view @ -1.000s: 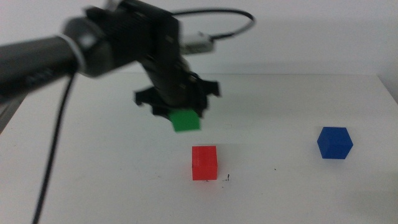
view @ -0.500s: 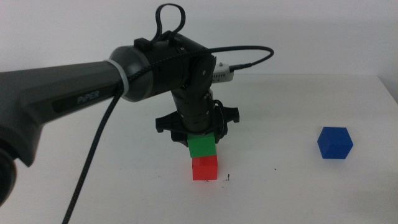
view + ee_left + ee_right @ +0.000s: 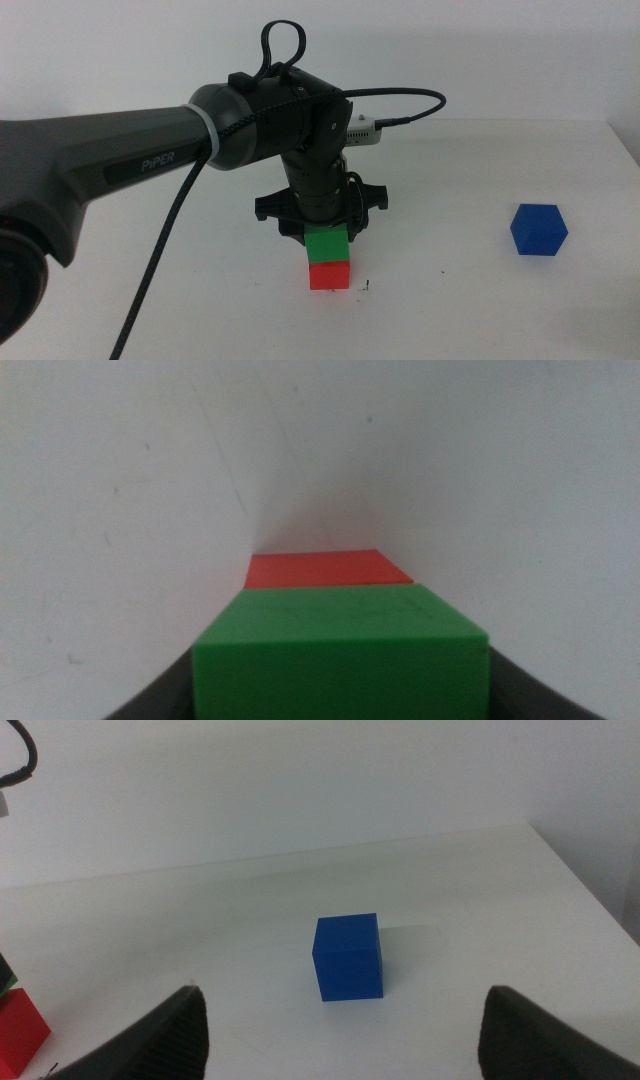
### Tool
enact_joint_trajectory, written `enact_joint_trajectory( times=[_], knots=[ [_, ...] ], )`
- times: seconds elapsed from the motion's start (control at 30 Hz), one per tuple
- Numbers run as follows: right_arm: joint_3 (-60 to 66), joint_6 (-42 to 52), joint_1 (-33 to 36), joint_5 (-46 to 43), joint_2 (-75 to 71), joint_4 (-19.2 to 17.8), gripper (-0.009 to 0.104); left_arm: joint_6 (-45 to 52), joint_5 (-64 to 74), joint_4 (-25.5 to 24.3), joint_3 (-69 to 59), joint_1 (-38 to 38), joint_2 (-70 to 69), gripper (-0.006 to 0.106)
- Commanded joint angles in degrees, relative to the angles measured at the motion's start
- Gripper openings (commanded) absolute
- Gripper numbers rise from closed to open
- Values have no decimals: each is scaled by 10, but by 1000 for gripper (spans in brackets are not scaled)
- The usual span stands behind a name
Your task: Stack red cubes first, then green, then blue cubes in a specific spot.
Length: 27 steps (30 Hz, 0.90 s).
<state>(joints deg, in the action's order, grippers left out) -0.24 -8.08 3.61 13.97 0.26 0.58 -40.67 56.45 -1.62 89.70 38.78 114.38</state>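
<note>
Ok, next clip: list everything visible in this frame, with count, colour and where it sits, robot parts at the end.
red cube: one, bright red, on the white table near the middle, at the bottom of the stack.
green cube: one, green, directly on top of the red cube, between the left gripper's jaws.
blue cube: one, deep blue, alone on the table off to the right.
scribble marks: a few, black, tiny, beside the red cube's base.
table: one, white.
left gripper: one, dark, over the stack, shut on the green cube.
right gripper: one, dark, open, facing the blue cube, not touching it.
</note>
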Motion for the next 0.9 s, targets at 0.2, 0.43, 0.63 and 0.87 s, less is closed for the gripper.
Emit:
enact_joint_trajectory(
  times=[0.2,0.43,0.63,0.87],
  knots=[
    [2,2,-2,-4,-3,-6,88,14,5,11,1,2,-4,22],
    [2,2,-2,-4,-3,-6,88,16,1,11,1,2,-4,69],
    [2,2,-2,-4,-3,-6,88,20,7,16,3,2,-7,94],
    [2,2,-2,-4,-3,-6,88,264,135,16,70,-25,-145,94]
  ],
)
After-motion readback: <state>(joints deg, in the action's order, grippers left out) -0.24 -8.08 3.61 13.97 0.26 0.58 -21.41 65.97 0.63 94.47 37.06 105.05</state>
